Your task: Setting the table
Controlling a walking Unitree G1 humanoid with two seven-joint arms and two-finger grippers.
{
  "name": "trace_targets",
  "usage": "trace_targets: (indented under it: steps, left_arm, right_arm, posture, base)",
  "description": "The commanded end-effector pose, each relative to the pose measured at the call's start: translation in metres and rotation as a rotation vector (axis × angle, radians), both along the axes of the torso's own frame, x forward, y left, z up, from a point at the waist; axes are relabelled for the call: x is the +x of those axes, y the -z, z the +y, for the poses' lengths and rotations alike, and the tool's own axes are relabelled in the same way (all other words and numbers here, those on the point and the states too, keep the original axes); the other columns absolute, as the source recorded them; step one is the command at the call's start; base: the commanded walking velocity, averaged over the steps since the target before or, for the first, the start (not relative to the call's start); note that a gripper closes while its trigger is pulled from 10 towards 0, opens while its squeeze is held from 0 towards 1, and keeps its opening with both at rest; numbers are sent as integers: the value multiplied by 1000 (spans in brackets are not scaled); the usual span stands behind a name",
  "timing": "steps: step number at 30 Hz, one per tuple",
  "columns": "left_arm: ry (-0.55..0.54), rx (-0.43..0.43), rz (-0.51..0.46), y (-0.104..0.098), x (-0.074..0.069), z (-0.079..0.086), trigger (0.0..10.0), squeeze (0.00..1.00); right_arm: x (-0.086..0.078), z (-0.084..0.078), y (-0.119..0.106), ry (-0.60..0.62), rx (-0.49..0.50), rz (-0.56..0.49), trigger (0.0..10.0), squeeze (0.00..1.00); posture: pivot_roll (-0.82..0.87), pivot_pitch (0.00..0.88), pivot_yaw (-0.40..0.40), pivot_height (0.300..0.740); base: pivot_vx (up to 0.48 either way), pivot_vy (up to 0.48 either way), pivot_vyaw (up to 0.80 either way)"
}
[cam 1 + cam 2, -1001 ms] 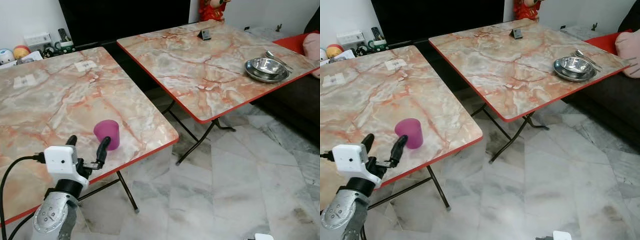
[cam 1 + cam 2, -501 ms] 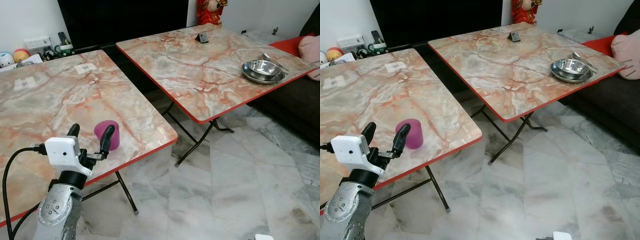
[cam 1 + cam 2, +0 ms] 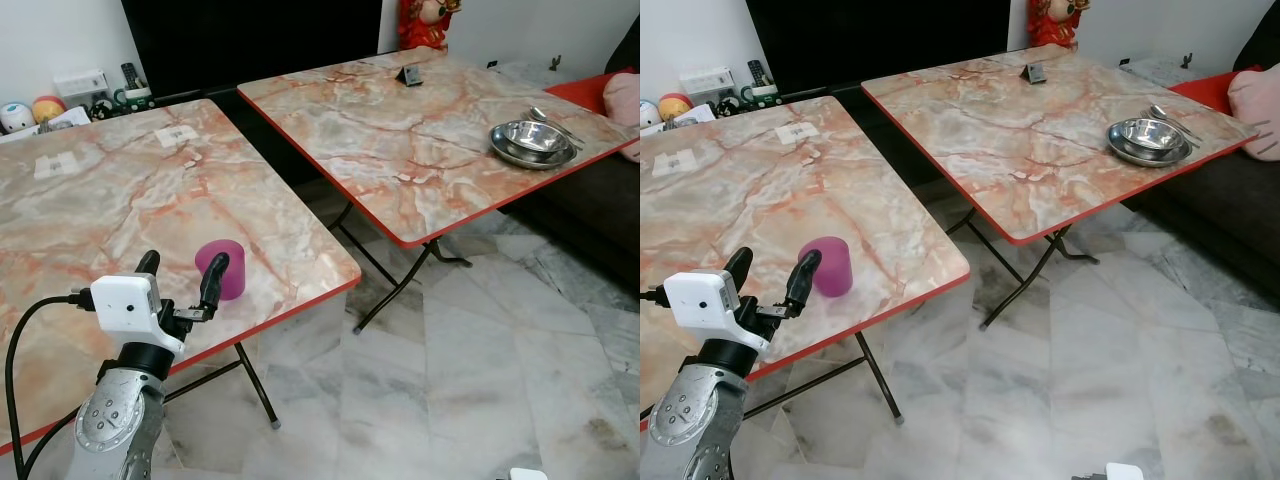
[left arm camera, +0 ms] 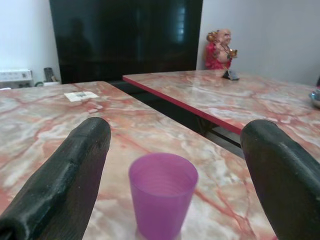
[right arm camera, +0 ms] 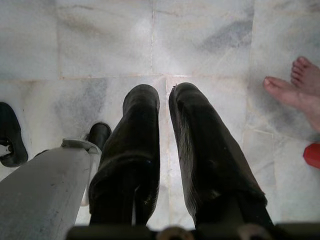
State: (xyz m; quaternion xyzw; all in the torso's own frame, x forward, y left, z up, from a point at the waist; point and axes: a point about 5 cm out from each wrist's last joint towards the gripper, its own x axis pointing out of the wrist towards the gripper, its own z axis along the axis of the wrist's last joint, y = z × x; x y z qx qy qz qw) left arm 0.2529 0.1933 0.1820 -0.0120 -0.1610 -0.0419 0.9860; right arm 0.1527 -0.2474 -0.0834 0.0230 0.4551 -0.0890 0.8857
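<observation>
Left claw (image 3: 180,287) spread wide, lined up on the purple cup (image 3: 222,269) at its one o'clock; right claw (image 5: 165,105) clenched, hanging idle

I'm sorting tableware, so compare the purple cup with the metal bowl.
The purple cup is plastic-looking, tall and narrow; the metal bowl is shiny, wide and shallow. The cup stands alone on the near table by the open left gripper; the bowl sits on a metal plate on the far table. Both stand upright near a table edge.
</observation>
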Motion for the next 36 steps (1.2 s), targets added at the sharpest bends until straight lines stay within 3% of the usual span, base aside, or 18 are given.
trace_targets:
  steps: [1,13,19,27,33,36]
  left_arm:
    - [-3,2,-2,-2,-1,1,10000,0]
    - [-1,-4,-3,-3,0,0,10000,0]
    - [5,0,5,-2,-1,0,10000,0]
    - [77,41,84,10,-9,-2,10000,0]
    - [-30,22,72,12,-12,15,10000,0]
    - [-33,22,68,11,-11,15,10000,0]
  right_arm:
    - [-3,-2,1,13,0,7,10000,0]
    - [-2,-3,0,11,-1,6,10000,0]
    - [-2,-3,0,10,-2,7,10000,0]
    - [-3,-3,0,11,-3,7,10000,0]
    - [-2,-3,0,11,-4,6,10000,0]
    - [-2,-3,0,10,-5,6,10000,0]
  posture:
    - [101,94,-36,740]
    - [101,106,-39,740]
    - [103,109,-41,740]
    - [108,117,-41,740]
    - [109,119,-43,740]
    - [109,119,-44,740]
  base:
    - [304,0,0]
    - [327,0,0]
    - [0,0,0]
    - [0,0,0]
    - [0,0,0]
    - [0,0,0]
